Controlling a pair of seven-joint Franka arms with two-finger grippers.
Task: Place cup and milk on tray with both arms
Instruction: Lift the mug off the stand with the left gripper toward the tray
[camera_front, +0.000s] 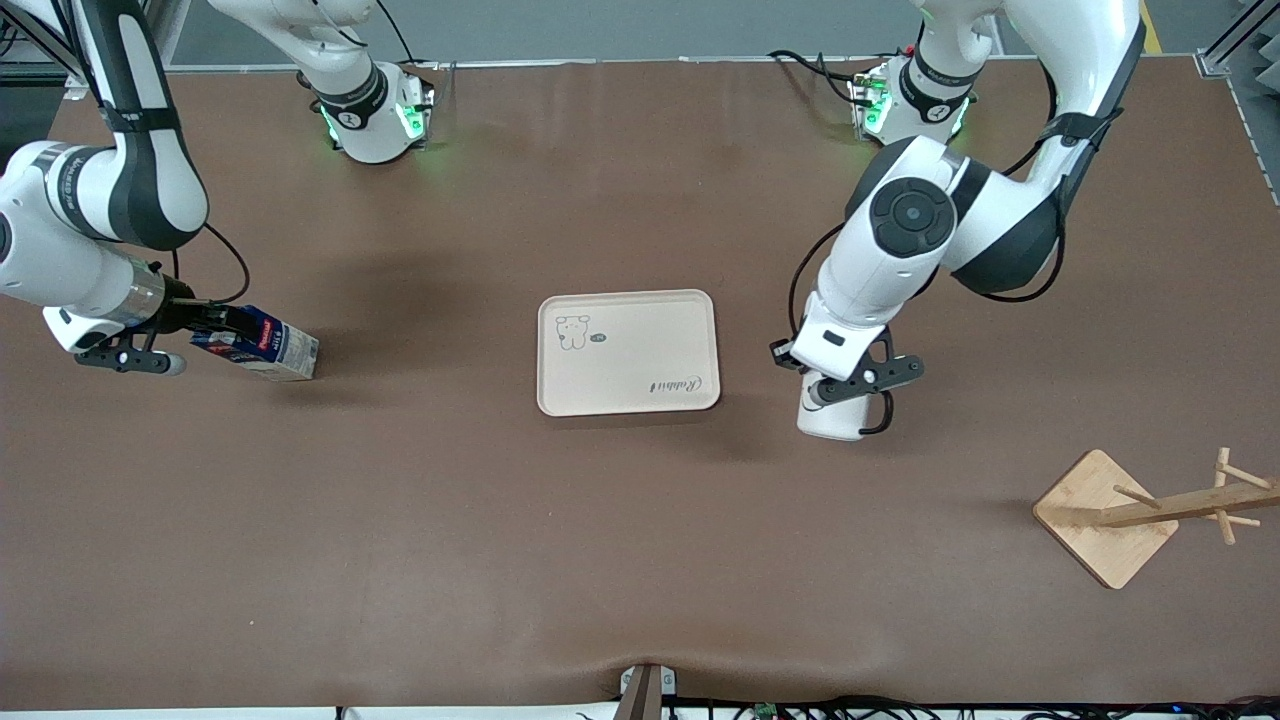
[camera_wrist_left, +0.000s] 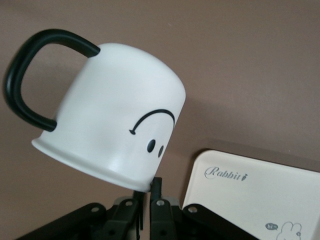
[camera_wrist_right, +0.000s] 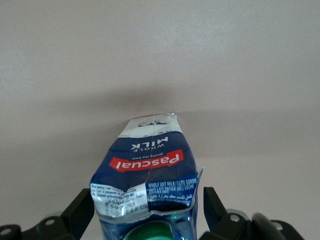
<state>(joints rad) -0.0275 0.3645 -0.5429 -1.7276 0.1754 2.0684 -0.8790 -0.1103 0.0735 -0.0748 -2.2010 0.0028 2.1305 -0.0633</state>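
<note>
Neither item is on the cream rectangular tray (camera_front: 628, 352) yet. The white smiley-face cup (camera_front: 835, 415), at the tray's 3 o'clock, is pinched at its rim by the left tool (camera_wrist_left: 150, 192). The dark-blue milk carton (camera_front: 262, 344), at 9 o'clock, is between the right tool's open jaws. Both transfers remain.

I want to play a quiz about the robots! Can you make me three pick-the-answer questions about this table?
1. Where is the tray?
A. between cup and milk
B. under the rack
C. at the table's edge

2. What colour is the cup's handle?
A. red
B. black
C. green

3. What is the right pincer doing?
A. gripping the cup
B. closing on the milk
C. gripping the rack

Answers:
1 A: the tray lies between the cup and the milk.
2 B: the left wrist view shows a black handle.
3 B: the right pincer is closing on the milk; the left pincer pinches the cup's rim.
</note>
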